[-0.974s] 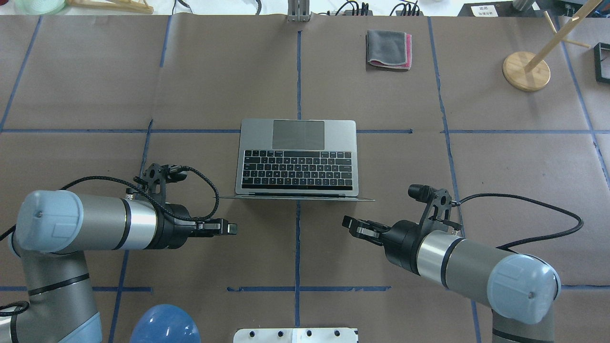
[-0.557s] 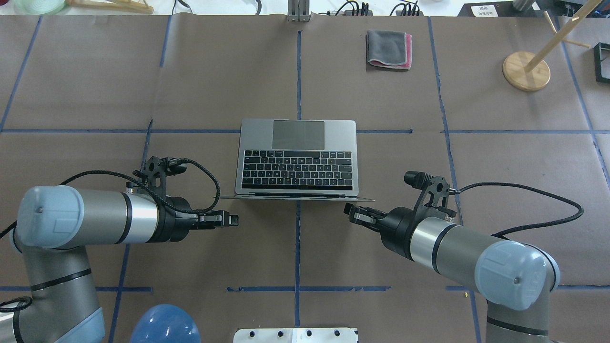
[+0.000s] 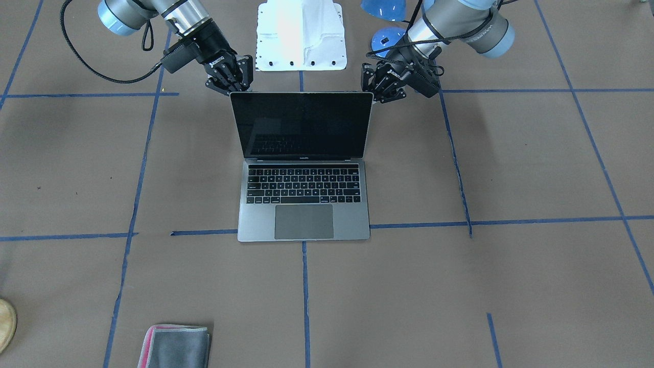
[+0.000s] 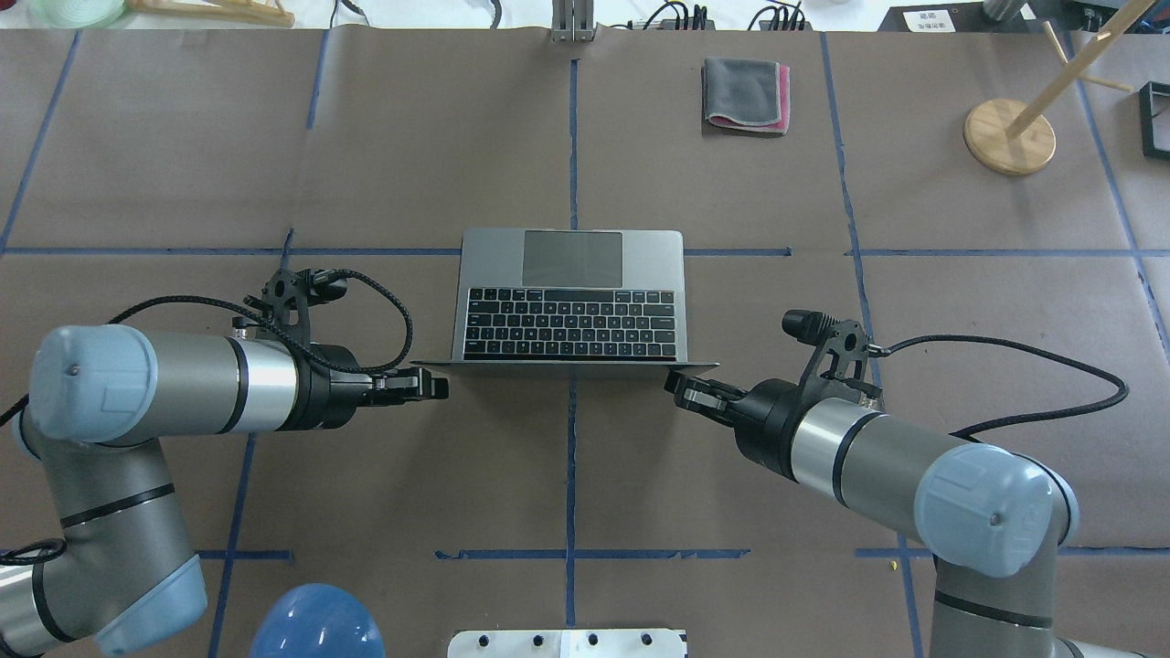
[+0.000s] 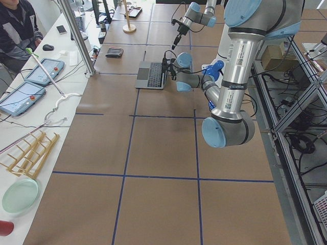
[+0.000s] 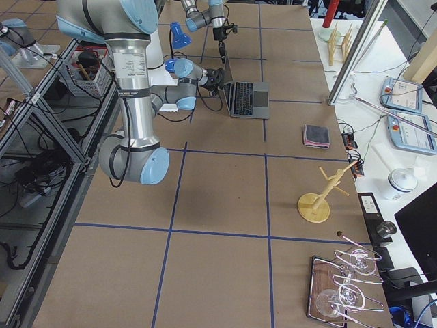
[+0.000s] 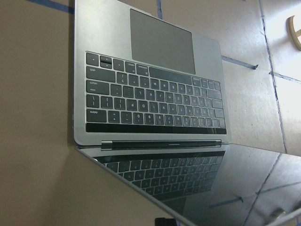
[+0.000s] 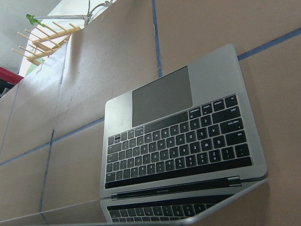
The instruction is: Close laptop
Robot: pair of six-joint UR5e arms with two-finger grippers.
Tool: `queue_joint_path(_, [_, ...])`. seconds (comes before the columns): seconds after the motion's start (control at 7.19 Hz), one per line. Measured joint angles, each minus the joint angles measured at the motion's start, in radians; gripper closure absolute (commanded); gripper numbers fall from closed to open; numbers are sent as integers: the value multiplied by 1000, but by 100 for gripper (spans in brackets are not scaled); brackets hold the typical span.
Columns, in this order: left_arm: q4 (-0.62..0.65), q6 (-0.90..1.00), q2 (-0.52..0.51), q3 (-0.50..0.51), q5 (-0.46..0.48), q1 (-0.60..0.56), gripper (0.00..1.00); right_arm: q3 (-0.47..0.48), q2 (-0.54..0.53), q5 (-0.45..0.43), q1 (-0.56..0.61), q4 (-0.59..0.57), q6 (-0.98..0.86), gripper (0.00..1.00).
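Note:
The grey laptop (image 4: 571, 302) stands open in the middle of the table, its keyboard facing away from me and its black screen (image 3: 302, 125) raised. My left gripper (image 4: 439, 386) is at the lid's top left corner from behind, and my right gripper (image 4: 678, 384) is at its top right corner. Both look shut and hold nothing. In the front-facing view the left gripper (image 3: 377, 84) and the right gripper (image 3: 234, 82) flank the screen's top edge. Both wrist views show the keyboard (image 7: 150, 99) (image 8: 178, 141) with the screen below it.
A folded grey-and-pink cloth (image 4: 745, 95) lies at the far right of centre. A wooden stand (image 4: 1009, 135) is at the far right. A blue dome (image 4: 315, 621) and a white plate (image 4: 567, 642) sit at the near edge.
Both grippers have moved forward, up to the lid's top corners. The lid's top edge has shifted a little toward the keyboard.

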Motion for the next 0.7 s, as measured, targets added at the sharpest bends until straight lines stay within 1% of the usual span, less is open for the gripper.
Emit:
queue_joint_path(0.42, [3, -1, -14, 13, -2, -26, 100, -3, 15, 7, 28, -29, 0, 99])
queue_joint_path(0.7, [5, -1, -17, 16, -3, -36, 100, -6, 18, 31, 62, -45, 0, 99])
